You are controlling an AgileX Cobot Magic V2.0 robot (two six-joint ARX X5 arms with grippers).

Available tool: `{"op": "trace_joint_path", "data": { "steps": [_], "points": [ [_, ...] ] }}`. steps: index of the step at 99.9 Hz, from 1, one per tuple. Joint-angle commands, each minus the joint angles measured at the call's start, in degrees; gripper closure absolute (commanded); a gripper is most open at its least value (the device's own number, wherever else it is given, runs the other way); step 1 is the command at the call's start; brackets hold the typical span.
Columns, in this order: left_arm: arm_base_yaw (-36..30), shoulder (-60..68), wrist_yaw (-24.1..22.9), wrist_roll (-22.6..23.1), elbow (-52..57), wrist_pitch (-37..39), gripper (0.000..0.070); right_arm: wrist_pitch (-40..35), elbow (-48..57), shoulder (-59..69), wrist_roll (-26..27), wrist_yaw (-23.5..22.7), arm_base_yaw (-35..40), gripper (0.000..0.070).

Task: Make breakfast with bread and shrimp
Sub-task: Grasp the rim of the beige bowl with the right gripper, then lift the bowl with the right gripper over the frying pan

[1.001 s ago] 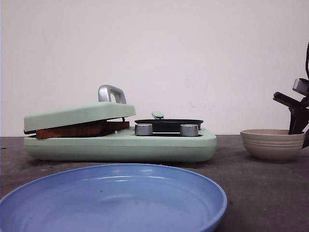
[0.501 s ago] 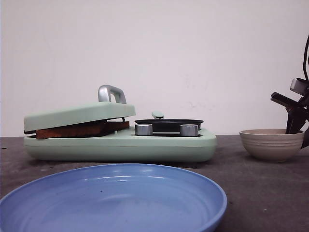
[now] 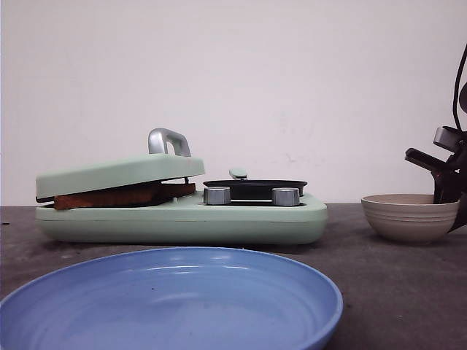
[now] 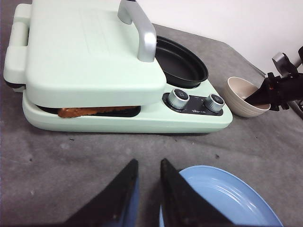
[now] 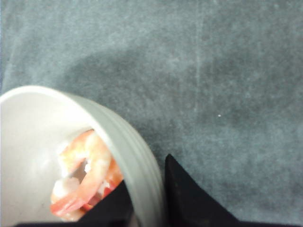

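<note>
Right gripper (image 5: 147, 198): we see its 2 fingers astride the rim of the beige bowl (image 3: 410, 217), 1 inside and 1 outside, a narrow gap between them; whether they pinch the rim we cannot tell.
Shrimp (image 5: 85, 177): inside this bowl, just beside the inner finger.
Bread (image 3: 109, 195): under the green lid (image 3: 120, 173) of the breakfast maker (image 3: 182, 219), at 9 o'clock from the bowl.
Left gripper (image 4: 147, 189): we see it slightly open, empty, above the table near the blue plate (image 3: 175, 302).
</note>
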Motion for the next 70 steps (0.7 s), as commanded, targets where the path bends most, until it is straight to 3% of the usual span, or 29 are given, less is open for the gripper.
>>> {"op": "trace_joint_path", "data": {
  "steps": [1,25,54,70],
  "points": [
    [0.0,0.0,-0.2,0.5,0.1,0.4,0.07,0.3,2.0,1.1,-0.3,-0.1,0.1,0.07],
    [0.0,0.0,-0.2,0.5,0.1,0.2,0.07,-3.9,7.7,-0.2,-2.8,-0.3,1.4,0.07],
    [0.0,0.0,-0.2,0.5,0.1,0.2,0.07,-13.0,22.1,-0.2,-4.0,-0.3,4.8,0.07],
    [0.0,0.0,-0.2,0.5,0.1,0.2,0.07,-15.2,30.2,-0.2,-4.9,2.4,9.0,0.07]
  ]
}}
